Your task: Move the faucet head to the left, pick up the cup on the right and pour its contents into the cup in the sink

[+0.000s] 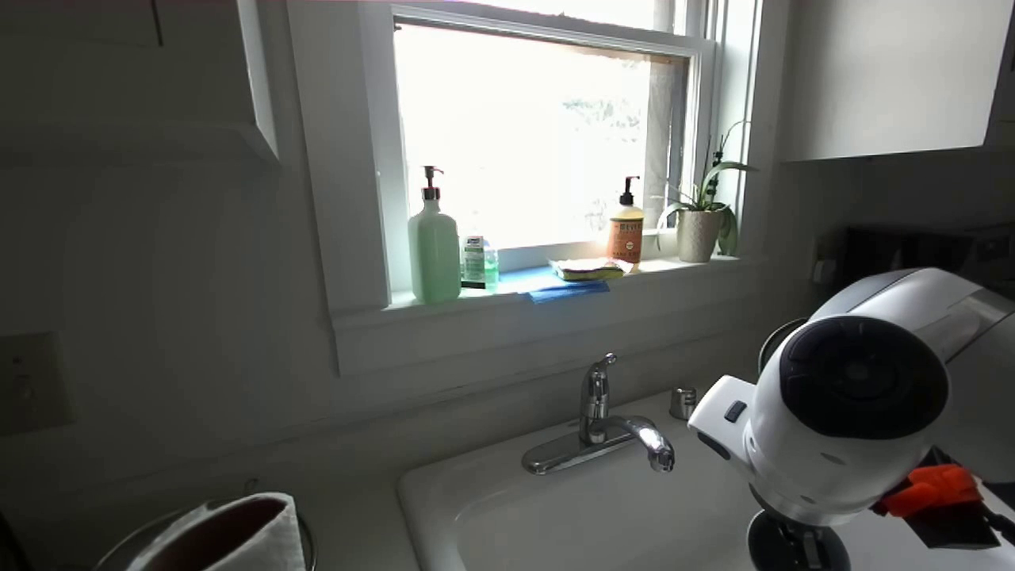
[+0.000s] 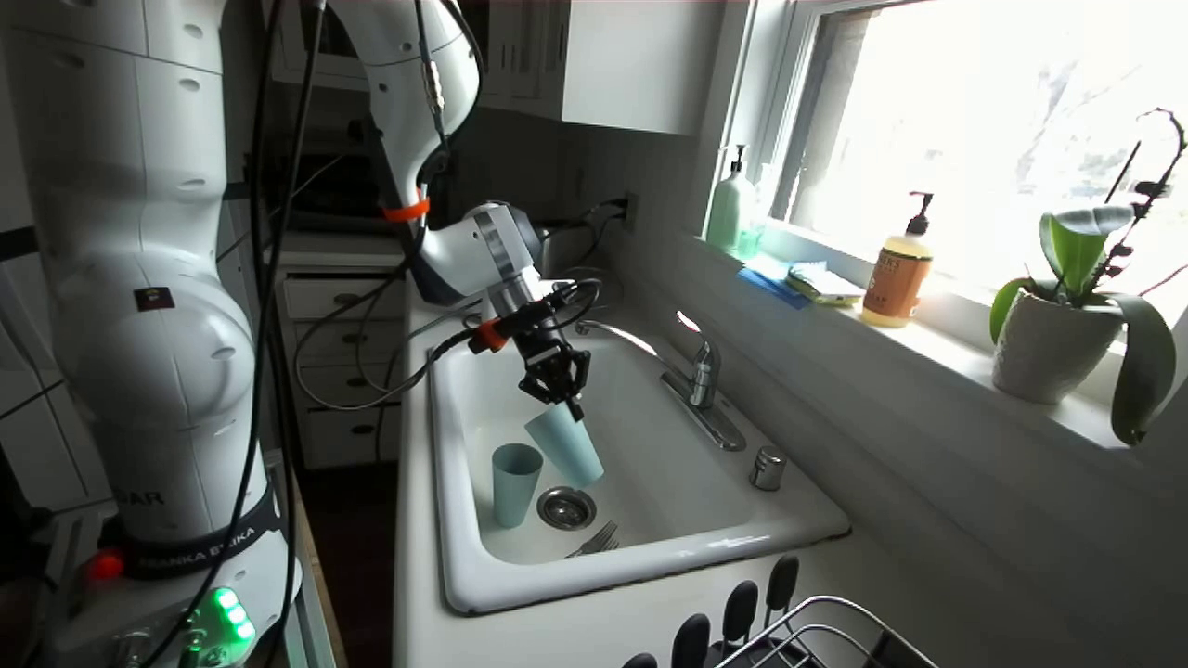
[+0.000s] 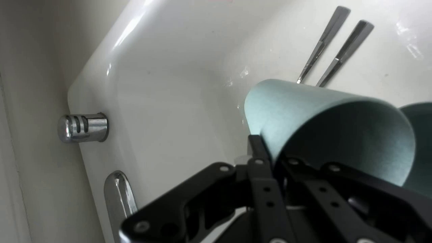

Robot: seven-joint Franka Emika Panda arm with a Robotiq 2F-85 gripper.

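My gripper (image 2: pixel 570 410) is shut on the wall of a light blue cup (image 2: pixel 566 447), one finger inside the rim and one outside. In the wrist view the gripper (image 3: pixel 275 160) grips the near edge of this cup (image 3: pixel 297 104); its inside is dark and no contents show. The held cup is tilted above the sink (image 2: pixel 455 557). A second light blue cup (image 2: pixel 516 487) stands upright in the sink beside it, and its edge shows in the wrist view (image 3: pixel 420 145). The faucet head (image 2: pixel 620 334) is swung toward the sink's far end; it also shows in an exterior view (image 1: pixel 660 454).
Forks (image 2: pixel 599 540) lie near the drain (image 2: pixel 566 508); cutlery handles (image 3: pixel 346 50) show in the wrist view. A chrome cap (image 2: pixel 768 468) and the faucet handle (image 2: pixel 705 371) rise from the sink's window side. A dish rack (image 2: pixel 817 612) stands nearby. Bottles and a plant (image 2: pixel 1058 343) line the sill.
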